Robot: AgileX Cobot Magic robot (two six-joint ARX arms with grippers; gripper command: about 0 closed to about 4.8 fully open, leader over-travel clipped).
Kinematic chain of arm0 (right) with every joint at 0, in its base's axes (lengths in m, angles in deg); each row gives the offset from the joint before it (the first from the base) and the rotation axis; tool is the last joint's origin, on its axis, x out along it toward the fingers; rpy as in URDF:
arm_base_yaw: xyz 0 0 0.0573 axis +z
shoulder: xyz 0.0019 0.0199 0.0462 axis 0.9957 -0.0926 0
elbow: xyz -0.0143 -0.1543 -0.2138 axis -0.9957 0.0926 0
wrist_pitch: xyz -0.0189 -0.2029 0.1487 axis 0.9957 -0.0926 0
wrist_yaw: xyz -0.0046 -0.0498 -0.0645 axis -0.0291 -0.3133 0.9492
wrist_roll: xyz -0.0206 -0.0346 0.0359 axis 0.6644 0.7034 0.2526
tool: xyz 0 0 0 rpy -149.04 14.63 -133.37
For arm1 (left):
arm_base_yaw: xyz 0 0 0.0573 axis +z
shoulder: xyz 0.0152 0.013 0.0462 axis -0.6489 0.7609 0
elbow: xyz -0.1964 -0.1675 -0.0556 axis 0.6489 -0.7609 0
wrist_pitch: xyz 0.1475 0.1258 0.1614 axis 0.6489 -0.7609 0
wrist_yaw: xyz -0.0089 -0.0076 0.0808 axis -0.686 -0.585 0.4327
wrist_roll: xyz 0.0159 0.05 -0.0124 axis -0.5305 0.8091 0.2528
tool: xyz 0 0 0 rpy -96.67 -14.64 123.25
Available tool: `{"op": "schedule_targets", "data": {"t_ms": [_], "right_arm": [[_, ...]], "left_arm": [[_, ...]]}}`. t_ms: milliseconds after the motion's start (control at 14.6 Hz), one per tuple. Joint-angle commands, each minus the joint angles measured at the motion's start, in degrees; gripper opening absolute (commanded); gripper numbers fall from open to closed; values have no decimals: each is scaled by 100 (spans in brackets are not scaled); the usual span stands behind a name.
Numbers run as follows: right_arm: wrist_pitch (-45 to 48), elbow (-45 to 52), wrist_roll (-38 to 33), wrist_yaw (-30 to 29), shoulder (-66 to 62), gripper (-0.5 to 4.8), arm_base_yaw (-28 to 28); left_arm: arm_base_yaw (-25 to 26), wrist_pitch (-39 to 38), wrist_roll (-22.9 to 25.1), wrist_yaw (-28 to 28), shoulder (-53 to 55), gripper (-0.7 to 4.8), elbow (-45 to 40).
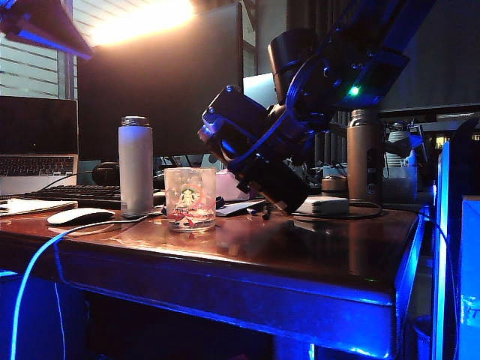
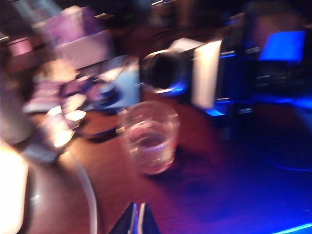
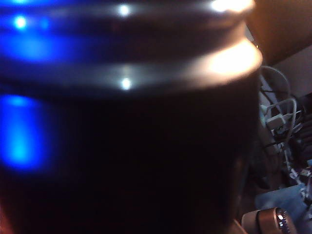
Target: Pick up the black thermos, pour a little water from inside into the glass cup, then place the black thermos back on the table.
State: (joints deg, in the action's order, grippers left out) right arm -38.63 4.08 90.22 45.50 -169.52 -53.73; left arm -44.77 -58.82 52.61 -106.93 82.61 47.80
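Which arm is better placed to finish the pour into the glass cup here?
Right. Its end effector holds the black thermos tilted, mouth toward the glass cup; the thermos body fills the right wrist view. The left end effector only hangs over the table near the cup, carrying nothing.

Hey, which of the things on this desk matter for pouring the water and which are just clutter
For the job:
black thermos, tipped, in the right gripper
glass cup
table

Lying about:
white bottle
tan bottle
mouse
keyboard
laptop
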Motion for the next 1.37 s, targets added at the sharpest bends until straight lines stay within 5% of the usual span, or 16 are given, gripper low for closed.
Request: {"op": "schedule_targets", "data": {"t_ms": [69,1370], "right_arm": [[391,-74,350,24,72,157,13],[726,-79,1864,205,42,157,24]], "left_arm": [[0,46,-33,-20,-13,31,31],[-2,-20,-133,-197,-15,31,31]]}}
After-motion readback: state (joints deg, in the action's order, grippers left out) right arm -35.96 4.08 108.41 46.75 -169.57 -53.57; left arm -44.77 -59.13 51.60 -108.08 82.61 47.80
